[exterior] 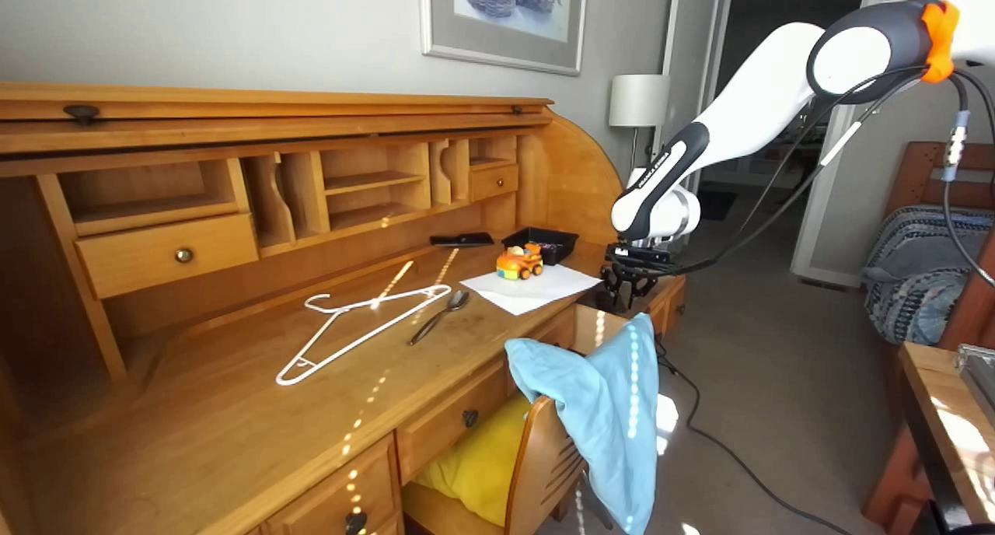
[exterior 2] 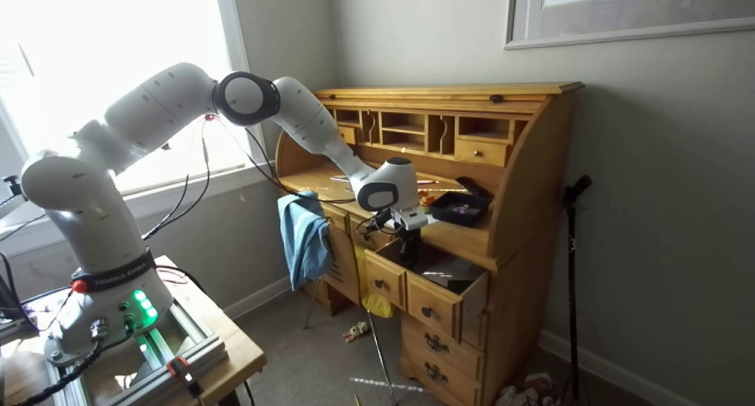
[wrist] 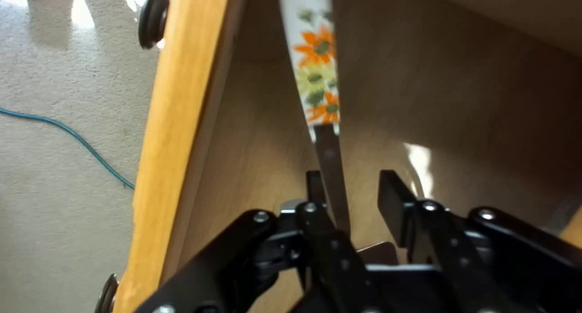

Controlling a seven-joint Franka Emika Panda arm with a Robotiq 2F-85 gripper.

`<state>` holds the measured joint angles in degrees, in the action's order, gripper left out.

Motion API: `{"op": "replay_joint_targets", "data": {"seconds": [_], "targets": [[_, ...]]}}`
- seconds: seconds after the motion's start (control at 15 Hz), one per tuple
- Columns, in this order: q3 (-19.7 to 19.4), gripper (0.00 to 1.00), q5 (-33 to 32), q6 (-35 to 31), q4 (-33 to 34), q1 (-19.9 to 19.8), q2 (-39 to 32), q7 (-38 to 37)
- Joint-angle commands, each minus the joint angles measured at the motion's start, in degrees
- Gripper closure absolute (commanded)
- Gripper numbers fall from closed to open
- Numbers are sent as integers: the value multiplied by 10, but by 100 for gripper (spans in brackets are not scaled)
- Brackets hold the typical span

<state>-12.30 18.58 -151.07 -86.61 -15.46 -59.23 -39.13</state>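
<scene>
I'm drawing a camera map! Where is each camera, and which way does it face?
Wrist view: sits behind the claw, looking down at a flowery handle and the open drawer; no other robot part shows.
In an exterior view, the camera sits in front of the desk, looking across it toward a doorway; the claw and part of the arm show.
In an exterior view, the camera sits nearer the open drawer's end, facing desk and window; base, arm and claw show.
In both exterior views: desk, arm and blue cloth.

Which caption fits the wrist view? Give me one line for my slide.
Gripper, jaws parted, beside a flower-handled utensil at an open wooden drawer.
</scene>
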Motion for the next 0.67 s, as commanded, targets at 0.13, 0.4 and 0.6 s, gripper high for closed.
{"op": "replay_joint_targets", "data": {"seconds": [0.13,0.4,0.6], "targets": [[-35,18,8,-13,33,4,-28,-67],[-47,0,12,7,18,14,-14,-128],[-36,0,11,6,9,4,0,-119]]}}
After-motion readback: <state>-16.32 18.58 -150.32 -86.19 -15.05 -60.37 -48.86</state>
